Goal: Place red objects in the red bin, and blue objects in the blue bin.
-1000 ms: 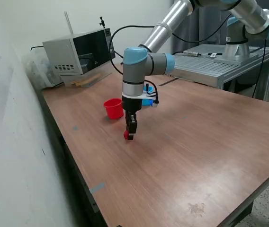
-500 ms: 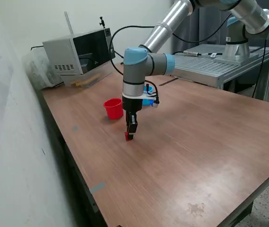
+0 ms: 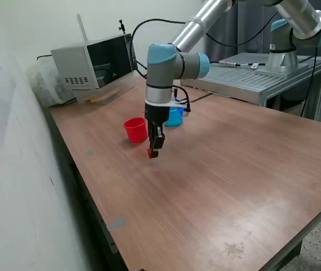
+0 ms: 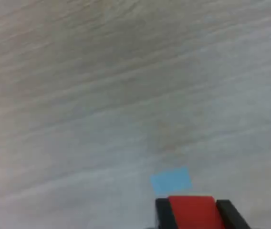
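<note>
Exterior view: gripper [image 3: 152, 152] hangs above the table [image 3: 222, 175], jaws clamped on a red cube [image 3: 150, 153], near the red cup [image 3: 135, 129].

Wrist view: cube [image 4: 192, 211] sits between black fingers [image 4: 163, 213]; probably light, rigid; flat-face pinch suits it.

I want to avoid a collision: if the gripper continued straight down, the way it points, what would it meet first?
Probably the brown wooden table itself. The gripper, holding a small red cube, hangs above bare wood, near a small blue tape mark; the height is unclear.
</note>
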Available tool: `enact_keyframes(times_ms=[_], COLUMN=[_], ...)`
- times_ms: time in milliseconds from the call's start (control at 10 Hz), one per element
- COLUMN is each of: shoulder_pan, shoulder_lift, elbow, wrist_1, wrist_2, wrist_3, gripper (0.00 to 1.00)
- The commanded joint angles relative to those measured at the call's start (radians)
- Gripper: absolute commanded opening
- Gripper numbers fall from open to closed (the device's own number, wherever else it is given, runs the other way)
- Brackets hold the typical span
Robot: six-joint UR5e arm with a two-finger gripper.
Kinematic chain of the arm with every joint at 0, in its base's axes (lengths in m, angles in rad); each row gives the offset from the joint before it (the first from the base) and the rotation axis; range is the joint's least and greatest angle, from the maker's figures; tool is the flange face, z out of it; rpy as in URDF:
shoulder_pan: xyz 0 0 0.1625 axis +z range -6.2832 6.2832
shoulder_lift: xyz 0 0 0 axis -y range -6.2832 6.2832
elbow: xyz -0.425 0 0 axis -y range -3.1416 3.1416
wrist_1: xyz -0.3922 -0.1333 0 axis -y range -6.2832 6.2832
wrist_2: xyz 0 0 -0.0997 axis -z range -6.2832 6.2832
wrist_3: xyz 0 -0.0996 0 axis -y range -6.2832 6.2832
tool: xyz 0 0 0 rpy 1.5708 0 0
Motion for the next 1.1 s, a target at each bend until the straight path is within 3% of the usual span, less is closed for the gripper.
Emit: enact_keyframes(times_ms=[0, 400, 700, 1000], shoulder_pan=[0.001, -0.031, -0.165, -0.206], shoulder_lift=[-0.166, -0.338, -0.363, -0.361], elbow=[0.078, 0.213, 0.269, 0.273], wrist_1=[0.039, 0.069, 0.07, 0.067], wrist_2=[-0.001, -0.004, -0.005, -0.002], wrist_3=[-0.078, -0.172, -0.206, -0.235], gripper=[0.0, 0.0, 0.0, 0.0])
